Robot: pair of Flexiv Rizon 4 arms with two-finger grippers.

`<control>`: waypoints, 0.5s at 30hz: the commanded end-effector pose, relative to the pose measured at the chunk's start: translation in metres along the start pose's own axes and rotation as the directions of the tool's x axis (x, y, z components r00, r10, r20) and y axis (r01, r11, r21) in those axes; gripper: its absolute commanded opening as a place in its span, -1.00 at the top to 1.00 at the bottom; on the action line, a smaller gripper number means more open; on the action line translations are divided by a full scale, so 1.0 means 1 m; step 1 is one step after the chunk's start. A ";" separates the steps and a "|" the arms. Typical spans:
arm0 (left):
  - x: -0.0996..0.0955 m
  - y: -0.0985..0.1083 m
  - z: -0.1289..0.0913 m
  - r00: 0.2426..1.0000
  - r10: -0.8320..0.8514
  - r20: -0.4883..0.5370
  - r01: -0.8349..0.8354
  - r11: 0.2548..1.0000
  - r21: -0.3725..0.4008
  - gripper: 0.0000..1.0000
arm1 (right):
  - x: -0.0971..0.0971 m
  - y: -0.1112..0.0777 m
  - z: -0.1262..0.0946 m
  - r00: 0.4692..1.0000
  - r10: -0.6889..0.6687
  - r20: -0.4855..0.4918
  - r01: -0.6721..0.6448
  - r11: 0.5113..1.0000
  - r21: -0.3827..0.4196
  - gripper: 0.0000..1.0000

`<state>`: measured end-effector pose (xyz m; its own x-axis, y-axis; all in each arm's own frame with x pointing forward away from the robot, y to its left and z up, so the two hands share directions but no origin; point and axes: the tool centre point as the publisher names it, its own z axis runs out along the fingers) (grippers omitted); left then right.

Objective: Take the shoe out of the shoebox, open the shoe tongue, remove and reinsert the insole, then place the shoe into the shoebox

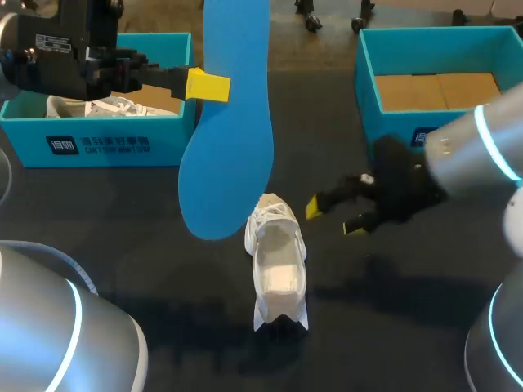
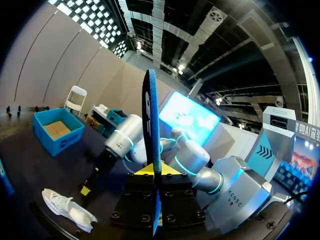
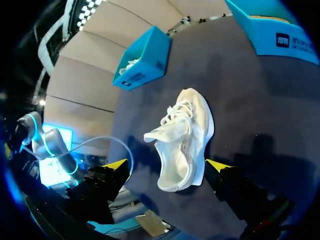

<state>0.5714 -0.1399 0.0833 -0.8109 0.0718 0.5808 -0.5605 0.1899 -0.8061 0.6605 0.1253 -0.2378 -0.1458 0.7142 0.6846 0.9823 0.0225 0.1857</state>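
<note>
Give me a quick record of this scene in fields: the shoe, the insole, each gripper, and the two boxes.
shoe: white shoe lying on the dark table, outside both boxes, opening facing up
insole: blue insole out of the shoe, held upright above the table
left gripper: left gripper shut on the insole
right gripper: right gripper open, beside the shoe, not touching it
left shoebox: left shoebox blue, holds a second white shoe
right shoebox: right shoebox blue, only cardboard inside
</note>
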 end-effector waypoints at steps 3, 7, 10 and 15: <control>-0.001 0.000 0.001 1.000 -0.001 0.000 0.001 1.000 -0.001 1.00 | -0.004 0.013 -0.026 0.976 -0.038 -0.215 0.047 0.998 0.036 -1.00; -0.001 0.000 0.001 1.000 -0.001 0.000 0.001 1.000 -0.001 1.00 | 0.001 0.019 -0.028 0.967 -0.055 -0.248 0.063 0.998 0.026 -1.00; -0.001 0.000 0.001 1.000 -0.001 0.000 0.001 1.000 -0.001 1.00 | 0.003 0.022 -0.034 0.948 -0.070 -0.309 0.079 0.997 0.015 -1.00; -0.001 0.000 0.001 1.000 -0.001 0.000 0.001 1.000 -0.001 1.00 | 0.007 0.024 -0.037 0.929 -0.104 -0.354 0.116 0.993 0.012 -1.00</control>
<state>0.5714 -0.1398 0.0833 -0.8109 0.0718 0.5808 -0.5605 0.1899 -0.8061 0.6776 0.1069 -0.1984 -0.2796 0.4382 0.8543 0.9600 0.1142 0.2557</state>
